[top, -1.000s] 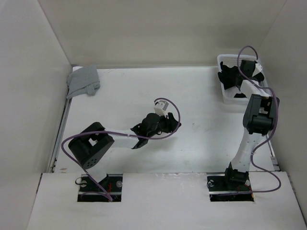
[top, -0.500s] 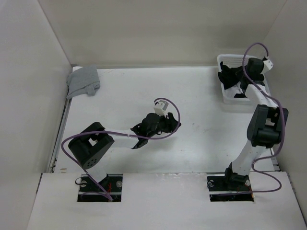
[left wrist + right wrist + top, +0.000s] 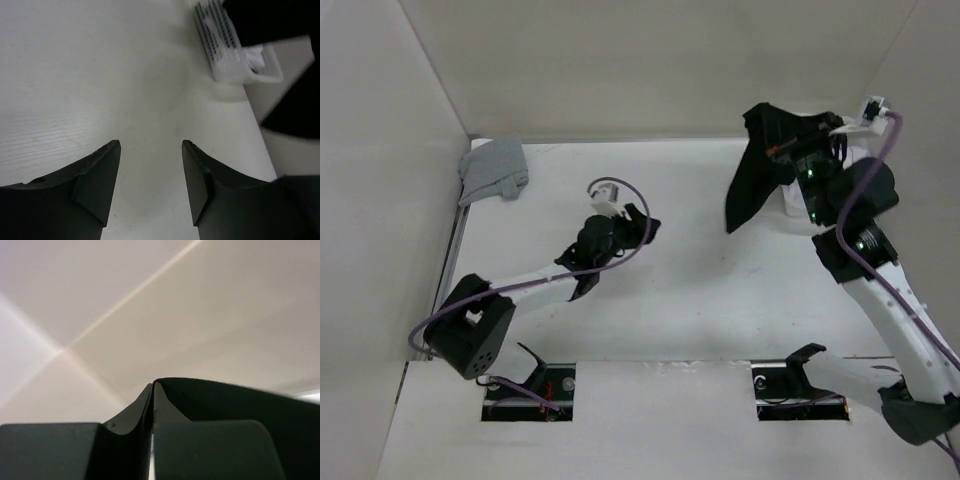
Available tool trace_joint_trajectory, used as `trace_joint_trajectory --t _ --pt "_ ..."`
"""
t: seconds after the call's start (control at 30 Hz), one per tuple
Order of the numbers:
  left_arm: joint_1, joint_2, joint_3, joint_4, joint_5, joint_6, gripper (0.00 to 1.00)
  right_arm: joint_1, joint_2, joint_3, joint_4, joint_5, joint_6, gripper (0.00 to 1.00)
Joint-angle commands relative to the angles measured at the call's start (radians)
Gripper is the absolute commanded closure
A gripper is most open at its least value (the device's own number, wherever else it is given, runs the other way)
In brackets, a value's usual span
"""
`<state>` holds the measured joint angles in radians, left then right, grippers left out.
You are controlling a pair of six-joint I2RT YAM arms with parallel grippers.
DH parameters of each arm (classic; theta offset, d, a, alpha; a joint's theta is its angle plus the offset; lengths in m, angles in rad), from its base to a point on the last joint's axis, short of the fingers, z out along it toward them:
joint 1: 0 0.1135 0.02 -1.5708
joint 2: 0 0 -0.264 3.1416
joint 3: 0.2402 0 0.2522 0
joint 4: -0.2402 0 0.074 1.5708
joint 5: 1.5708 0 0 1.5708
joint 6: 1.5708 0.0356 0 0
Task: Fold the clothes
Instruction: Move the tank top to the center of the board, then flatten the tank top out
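The black top [image 3: 756,168] hangs in the air at the far right of the worktop [image 3: 700,290], clear of the surface. It is suspended by its upper edge and tapers down to a point on the left side. The right jaws are closed on that upper edge. In the right wrist view the fingers [image 3: 210,450] are pressed together with no gap, and the dark material at their tips appears to be the top's fabric. The right arm [image 3: 882,292] is raised high and reaches toward the back wall.

A white slotted bin [image 3: 220,45] stands on the worktop just below and behind the hanging top. In the overhead view it is mostly hidden by the top and the right arm.

The grey garment [image 3: 492,168] lies bunched in the far left corner of the worktop, well apart from the top.

The left arm [image 3: 535,285] stretches toward the middle of the worktop. The left jaws are open and empty, with bare worktop visible between the fingers [image 3: 95,180]. They point toward the bin and the hanging top.
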<state>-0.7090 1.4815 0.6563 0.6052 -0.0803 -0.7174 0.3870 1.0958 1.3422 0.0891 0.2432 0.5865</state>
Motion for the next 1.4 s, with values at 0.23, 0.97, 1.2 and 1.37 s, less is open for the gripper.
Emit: trace_joint_trajectory --t 0.23,0.97,1.2,1.37 --pt "0.39 -0.398 -0.216 -0.182 -0.019 -0.205 0.43 0.578 0.073 -0.432 -0.035 -0.054 0.123 0.75" --pt "0.265 -0.106 -0.141 -0.466 -0.194 0.009 0.4 0.287 0.105 -0.744 -0.307 0.027 0.21 0.45" --pt "0.239 -0.09 -0.153 -0.466 -0.165 0.007 0.58 0.2 0.278 -0.715 -0.172 -0.129 0.214 0.46" --pt "0.233 -0.104 -0.195 -0.452 -0.147 -0.028 0.83 0.112 0.447 -0.574 -0.086 -0.202 0.182 0.85"
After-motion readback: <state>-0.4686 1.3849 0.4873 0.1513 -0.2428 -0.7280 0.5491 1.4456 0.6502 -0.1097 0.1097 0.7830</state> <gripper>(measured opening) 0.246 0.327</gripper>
